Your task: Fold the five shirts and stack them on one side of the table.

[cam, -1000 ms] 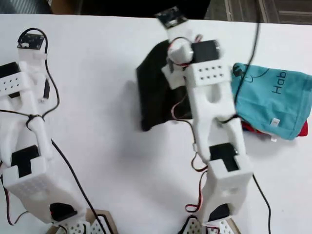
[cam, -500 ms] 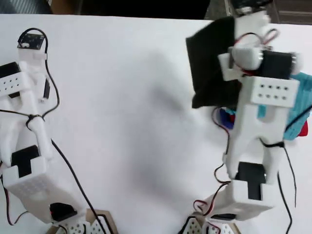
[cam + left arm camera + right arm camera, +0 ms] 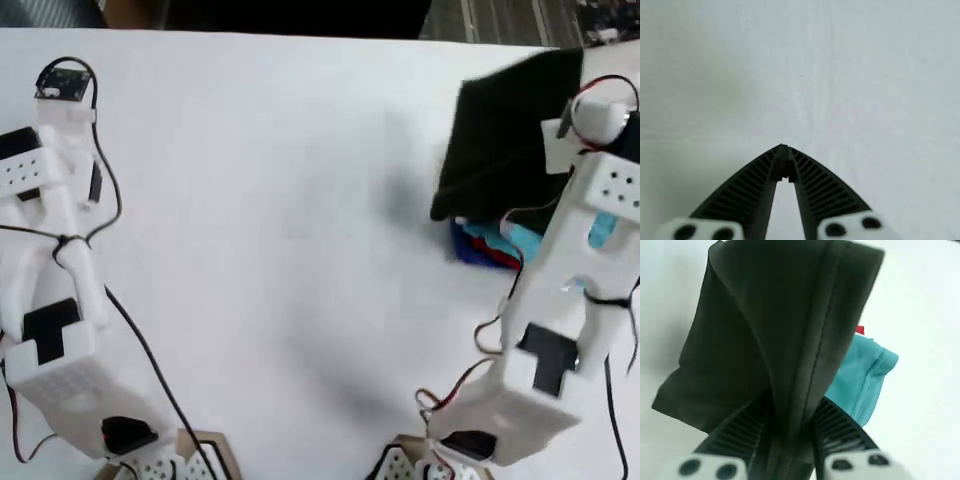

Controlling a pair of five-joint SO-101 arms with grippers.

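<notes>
We see a white table spread across nearly the whole high view, evenly lit, with soft grey shadows lying on its top. Beyond the table's far edge runs a dark strip. Toward that edge's right end, grey floor with pale lines shows.

Lighting: bright, diffuse, from overhead; white worktop close to washed out, no hard glare; soft grey shadows beside the lifted black shirt and beneath the right arm; dark room beyond the far edge.
</notes>
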